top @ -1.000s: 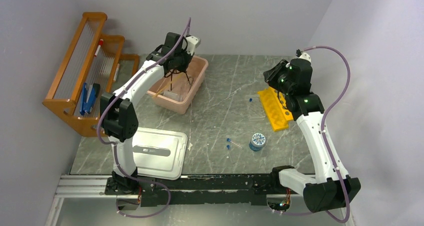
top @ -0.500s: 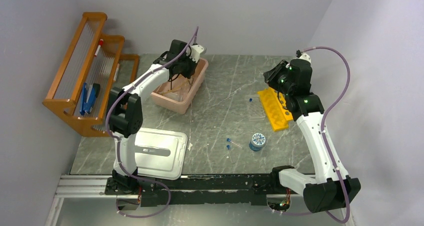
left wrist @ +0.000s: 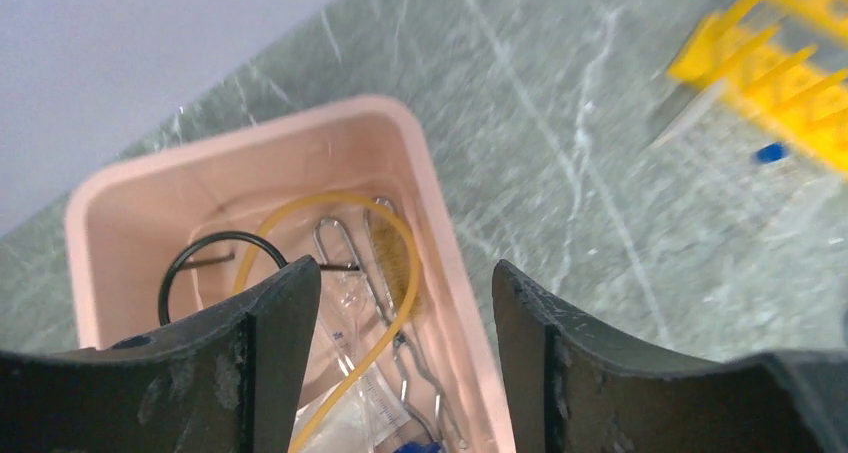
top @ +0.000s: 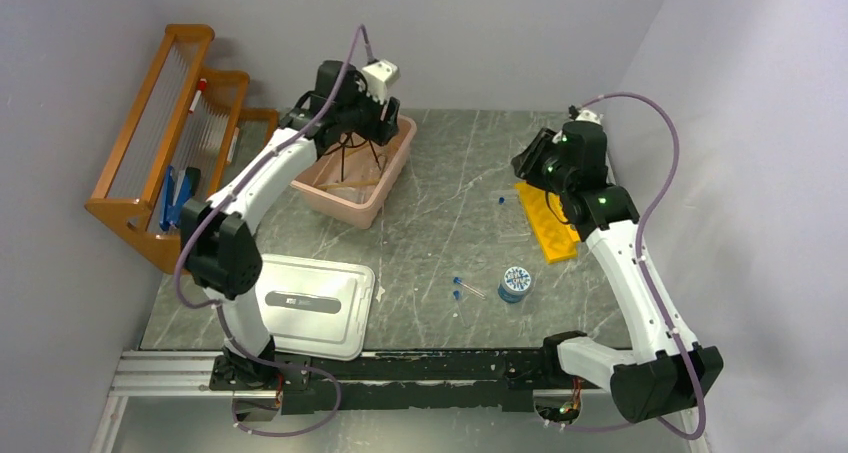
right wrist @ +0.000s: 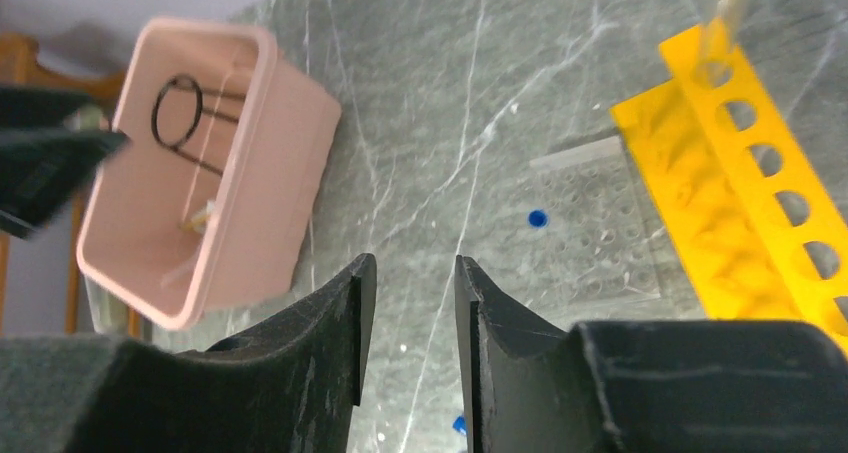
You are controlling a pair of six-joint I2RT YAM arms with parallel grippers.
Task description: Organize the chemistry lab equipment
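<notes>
From above, the pink plastic tub (top: pixel 345 211) sits at the far left of the grey marbled surface (top: pixel 450 173), close to the back wall. The orange wooden rack (top: pixel 160 143) stands along the left edge. The flat white lid (top: pixel 310 303) lies at the near-left corner, reaching the front edge. The yellow tube rack (top: pixel 548 223) lies near the right edge. A broad stretch of surface separates tub and rack; nearer the front lie tiny blue-capped vials (top: pixel 457 285) and a round blue piece (top: pixel 515 283). The left gripper (top: pixel 375 123) hangs over the tub's far rim, higher than half a second ago. The right gripper (top: pixel 525 163) hovers beside the yellow rack's far end, a little further left than before.

The left wrist view shows the left gripper's (left wrist: pixel 400 273) jaws wide apart and empty. Below them, inside the tub, lie the black wire tripod ring (left wrist: pixel 222 235) and the long tan rubber tube (left wrist: pixel 300 201).

In the right wrist view the right gripper's (right wrist: pixel 412 263) jaws stand narrowly parted, holding nothing, over bare surface between tub and rack.
</notes>
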